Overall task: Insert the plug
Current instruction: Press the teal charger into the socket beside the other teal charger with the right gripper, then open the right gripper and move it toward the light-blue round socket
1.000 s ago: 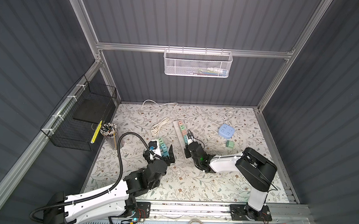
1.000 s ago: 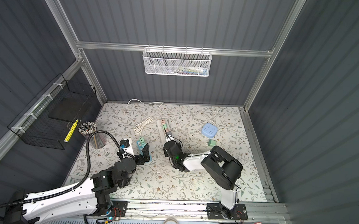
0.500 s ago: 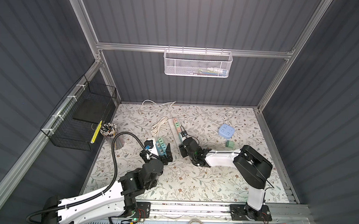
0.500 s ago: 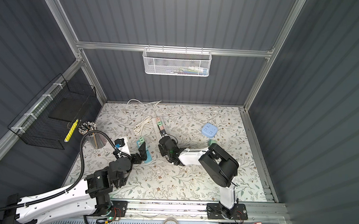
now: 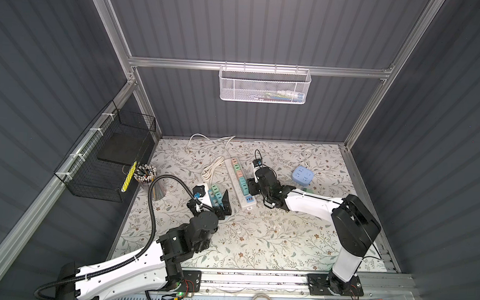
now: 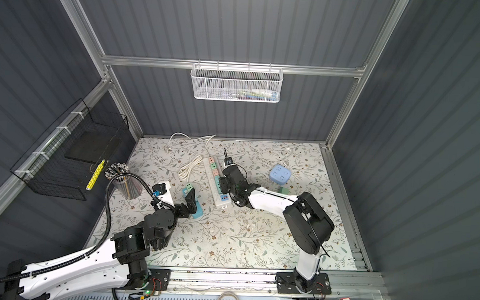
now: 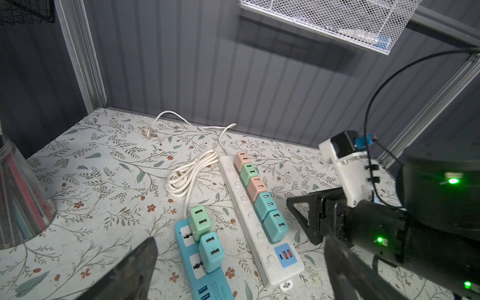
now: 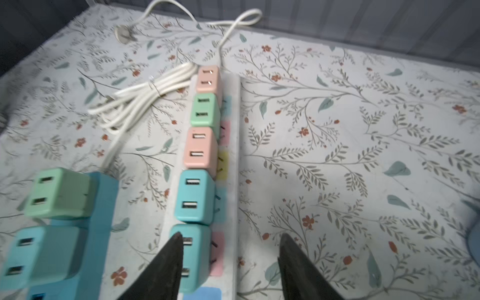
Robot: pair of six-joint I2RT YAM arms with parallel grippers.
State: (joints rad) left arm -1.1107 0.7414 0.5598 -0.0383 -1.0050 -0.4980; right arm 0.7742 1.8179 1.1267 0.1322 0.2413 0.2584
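White power strip (image 7: 259, 244) lay on the table (image 8: 337, 130) with its long axis running away from the robot, slightly slanted, in both top views. It carried five adapter plugs in one tight row: pink, green, pink, teal, teal. The plug in question, the end teal plug (image 8: 197, 259), sat in the last socket beside the blue USB panel, level with its neighbours and upright. It looked seated, though the wrist view did not show whether the prongs were fully home. Right gripper (image 8: 231, 236) hung low at that same end of the strip with its jaws apart and nothing clamped between them. The opening lay across the strip's width, not along it. The key relation: the plug was not centred in the gap. One finger overlapped the plug's outer face, and the other hung over bare table past the strip's far edge, so the plug lay off to one finger's side. Contact between that finger and the plug could not be told. In a top view the right gripper (image 5: 252, 185) stood just beside the strip, on the right arm's own side, so the right arm was clearly the nearer one. Left gripper (image 7: 239, 237) was spread wide and empty, over the blue power strip (image 7: 185, 255) with its own green and teal plugs, apart from the white strip. My judgement: any final press would need to go straight down on the plug's top, square to the strip's face. A withdrawal should back off without that near finger dragging the plug sideways.
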